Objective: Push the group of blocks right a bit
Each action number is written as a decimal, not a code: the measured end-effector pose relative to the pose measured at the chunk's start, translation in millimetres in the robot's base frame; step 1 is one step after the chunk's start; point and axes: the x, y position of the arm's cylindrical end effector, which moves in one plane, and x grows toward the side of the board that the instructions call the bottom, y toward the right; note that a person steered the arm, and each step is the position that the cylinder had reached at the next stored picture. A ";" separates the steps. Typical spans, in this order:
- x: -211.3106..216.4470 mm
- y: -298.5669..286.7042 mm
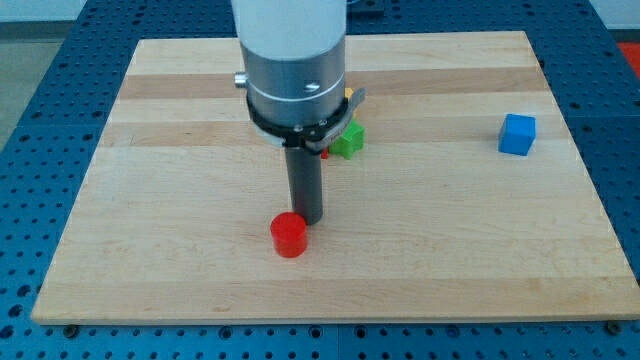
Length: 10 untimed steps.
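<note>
My tip (311, 219) rests on the wooden board (150, 200) just right of and above a red cylinder (289, 235), close to it or touching. A green block (349, 140) sits right of the rod's housing near the middle of the board, its shape partly hidden. A sliver of another red block (324, 153) shows beside it, mostly hidden behind the arm. A blue cube (517, 134) stands alone at the view's right.
The arm's white and grey housing (295, 70) covers the upper middle of the board and hides what lies behind it. The board lies on a blue perforated table (30, 100).
</note>
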 end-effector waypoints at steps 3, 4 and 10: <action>16.7 -9.6; 10.1 -9.6; -98.2 -111.0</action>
